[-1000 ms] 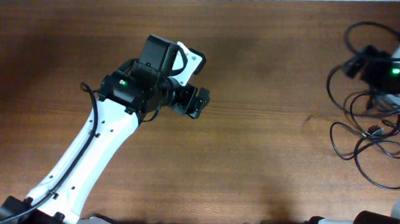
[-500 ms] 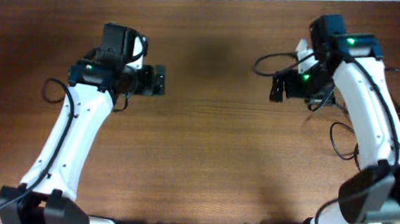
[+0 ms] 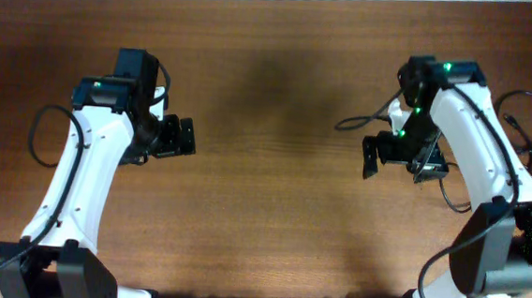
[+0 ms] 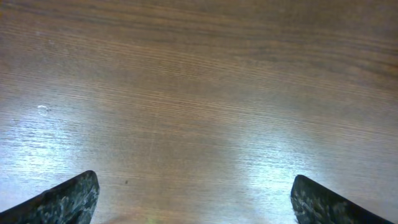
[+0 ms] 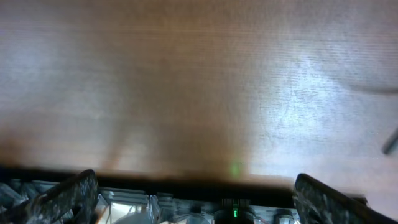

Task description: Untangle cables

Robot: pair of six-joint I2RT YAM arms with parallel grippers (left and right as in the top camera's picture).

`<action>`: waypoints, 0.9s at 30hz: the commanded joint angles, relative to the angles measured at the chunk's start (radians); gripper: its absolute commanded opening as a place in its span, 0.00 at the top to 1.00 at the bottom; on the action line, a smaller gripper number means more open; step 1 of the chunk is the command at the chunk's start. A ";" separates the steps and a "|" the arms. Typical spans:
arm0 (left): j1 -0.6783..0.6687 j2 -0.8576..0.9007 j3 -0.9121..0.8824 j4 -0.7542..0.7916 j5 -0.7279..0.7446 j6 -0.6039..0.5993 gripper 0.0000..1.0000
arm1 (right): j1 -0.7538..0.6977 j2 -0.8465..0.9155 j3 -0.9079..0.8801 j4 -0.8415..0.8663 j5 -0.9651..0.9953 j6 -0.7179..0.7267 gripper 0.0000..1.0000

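Observation:
The cables [image 3: 360, 121] are thin black cords lying in loose loops at the table's right side; more loops [image 3: 528, 103] show beyond my right arm, which hides much of the tangle. My right gripper [image 3: 370, 158] hovers open just left of them, holding nothing; in the right wrist view [image 5: 195, 196] only wood and the table's edge lie between its fingers. My left gripper [image 3: 190, 136] is open over bare wood at the left, far from the cables. Its wrist view [image 4: 195, 199] shows nothing between the dark fingertips [image 4: 74, 198].
The brown wooden table [image 3: 271, 215] ends at a pale wall along the far edge. A black rail with a green light [image 5: 235, 210] runs along the near edge. A thicker black wire [image 3: 37, 128] loops beside my left arm.
My left arm has swung left and nearer, away from the table's middle. My right arm has come in from the right edge, its gripper now left of the cables. Both stay open.

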 commanded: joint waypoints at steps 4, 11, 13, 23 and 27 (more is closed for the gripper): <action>0.002 -0.166 -0.225 0.156 -0.008 -0.013 0.01 | 0.005 -0.290 -0.282 0.237 0.005 0.066 0.01; 0.002 -0.724 -0.601 0.498 -0.011 -0.013 0.01 | 0.005 -0.909 -0.513 0.444 0.058 0.087 0.01; 0.002 -0.885 -0.693 0.576 -0.034 -0.013 0.01 | 0.005 -1.089 -0.544 0.460 0.088 0.087 0.01; 0.002 -1.093 -0.733 0.567 -0.044 -0.013 0.01 | 0.005 -1.397 -0.546 0.457 0.088 0.087 0.01; 0.002 -1.093 -0.733 0.567 -0.044 -0.013 0.01 | 0.005 -1.397 -0.546 0.455 0.088 0.087 0.01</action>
